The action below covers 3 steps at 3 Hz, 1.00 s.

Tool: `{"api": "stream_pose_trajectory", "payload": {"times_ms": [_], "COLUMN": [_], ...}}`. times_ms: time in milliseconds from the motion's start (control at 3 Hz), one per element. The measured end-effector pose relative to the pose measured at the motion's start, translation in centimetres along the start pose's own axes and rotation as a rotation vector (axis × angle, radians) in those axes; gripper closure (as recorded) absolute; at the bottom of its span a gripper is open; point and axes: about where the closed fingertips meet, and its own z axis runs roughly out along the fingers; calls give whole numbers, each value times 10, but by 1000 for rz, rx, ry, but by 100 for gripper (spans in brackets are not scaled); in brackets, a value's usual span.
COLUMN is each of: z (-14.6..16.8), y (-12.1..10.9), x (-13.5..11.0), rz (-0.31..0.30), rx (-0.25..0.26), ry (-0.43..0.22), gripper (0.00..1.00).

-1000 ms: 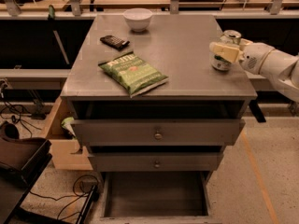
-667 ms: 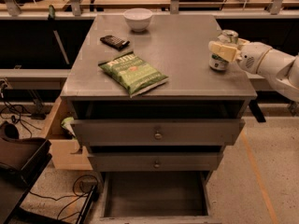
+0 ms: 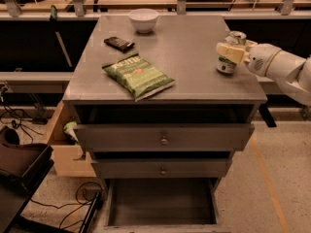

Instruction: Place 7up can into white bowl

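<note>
The 7up can stands upright near the right edge of the grey cabinet top; its silver top and lower body show. My gripper reaches in from the right and is shut on the can, with one pale finger across its front. The can's base looks to rest on the surface. The white bowl sits at the far edge, left of centre, well away from the gripper and empty.
A green chip bag lies at the front left of the top. A small dark bar lies behind it. The bottom drawer is pulled open. A wooden box stands at the cabinet's left.
The gripper and can have barely shifted, at most a touch to the left. Nothing else has moved.
</note>
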Motion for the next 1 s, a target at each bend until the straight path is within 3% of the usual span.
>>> {"api": "stream_pose_trajectory", "payload": {"times_ms": [333,667,1000], "z": [10,42,107], "y": [-5,-15,-17], "x": [-24,-53,-36], "rz": [-37,-63,6], "rx": [7,1,-64], "ry": [-34,-44,23], "gripper": [100,100,100]}}
